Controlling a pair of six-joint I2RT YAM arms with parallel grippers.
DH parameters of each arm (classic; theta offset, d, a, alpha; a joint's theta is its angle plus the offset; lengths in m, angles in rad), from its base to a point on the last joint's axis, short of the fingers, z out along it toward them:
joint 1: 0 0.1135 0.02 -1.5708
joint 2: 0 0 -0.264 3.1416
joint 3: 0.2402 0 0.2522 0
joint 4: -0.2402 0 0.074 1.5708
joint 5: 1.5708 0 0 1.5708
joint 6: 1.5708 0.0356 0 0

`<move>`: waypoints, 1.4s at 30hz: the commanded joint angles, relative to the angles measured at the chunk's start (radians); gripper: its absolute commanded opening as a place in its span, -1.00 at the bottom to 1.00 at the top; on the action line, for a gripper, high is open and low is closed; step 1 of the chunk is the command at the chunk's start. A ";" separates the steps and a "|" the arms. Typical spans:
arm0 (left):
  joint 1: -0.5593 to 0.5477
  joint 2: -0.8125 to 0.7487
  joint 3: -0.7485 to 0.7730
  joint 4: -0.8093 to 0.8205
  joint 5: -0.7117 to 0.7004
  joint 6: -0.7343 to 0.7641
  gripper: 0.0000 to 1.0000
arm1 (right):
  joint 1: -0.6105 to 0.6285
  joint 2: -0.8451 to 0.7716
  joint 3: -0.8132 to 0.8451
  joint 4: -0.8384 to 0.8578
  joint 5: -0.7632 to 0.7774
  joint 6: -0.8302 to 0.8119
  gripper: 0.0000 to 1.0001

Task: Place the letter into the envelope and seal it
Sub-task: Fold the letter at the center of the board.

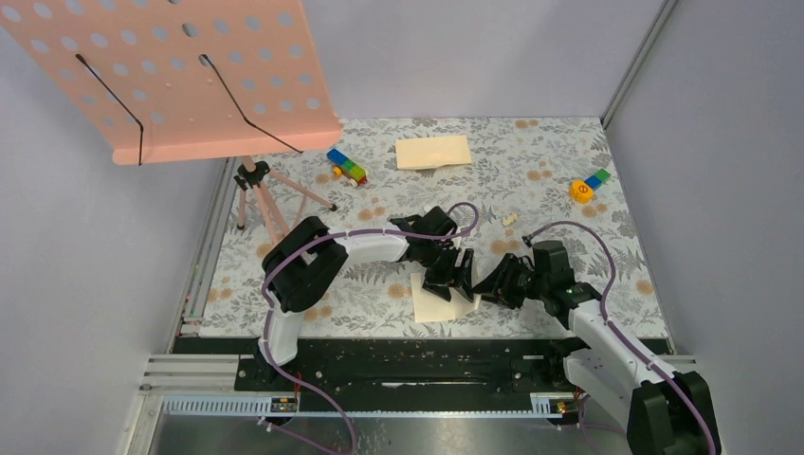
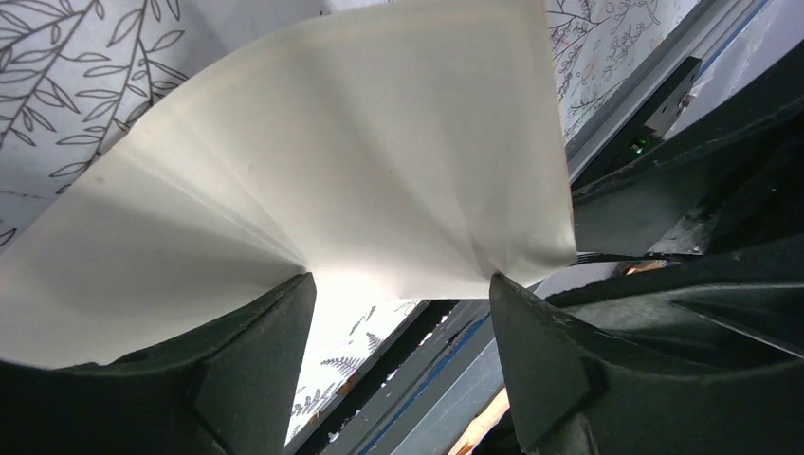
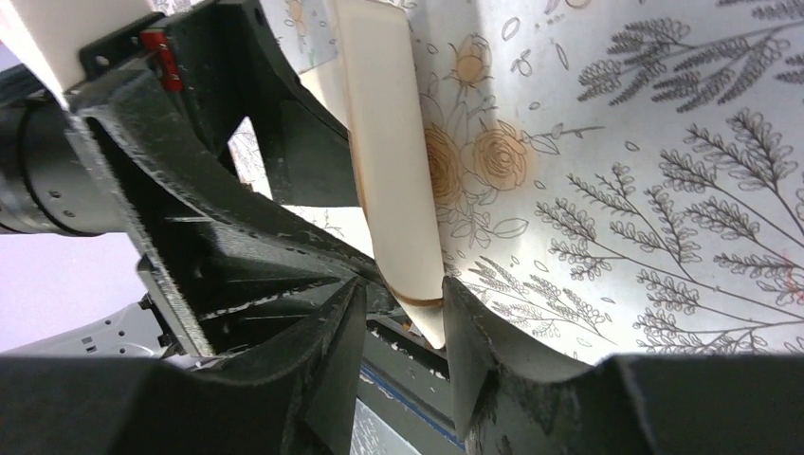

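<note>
The letter, a pale cream sheet, lies near the table's front edge under both grippers. My left gripper stands open and wide over it. In the left wrist view both fingertips touch the letter, which buckles and creases around them. My right gripper reaches in from the right. Its jaws are partly closed around the letter's raised folded edge. The paper rests against the right finger, with a small gap at the left one. The tan envelope lies flat at the back of the table, far from both grippers.
A pink perforated music stand on a tripod overhangs the back left. Toy block cars sit at the back and at the right. A small white bit lies mid-table. The black rail runs just below the letter.
</note>
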 commanded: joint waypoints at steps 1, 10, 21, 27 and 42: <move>-0.010 0.009 -0.038 -0.036 -0.035 0.038 0.42 | -0.001 -0.005 0.059 -0.003 -0.038 -0.053 -0.16; -0.010 0.009 -0.038 -0.045 -0.033 0.048 0.42 | -0.001 0.046 0.087 -0.018 -0.017 -0.097 -0.21; -0.010 0.016 -0.029 -0.045 -0.019 0.055 0.42 | -0.008 0.102 0.128 -0.021 0.015 -0.145 0.10; -0.011 0.018 -0.033 -0.045 -0.011 0.058 0.42 | -0.010 0.134 0.160 -0.021 0.020 -0.157 0.16; -0.010 0.016 -0.035 -0.045 -0.014 0.062 0.42 | -0.012 0.144 0.124 0.006 0.018 -0.141 -0.57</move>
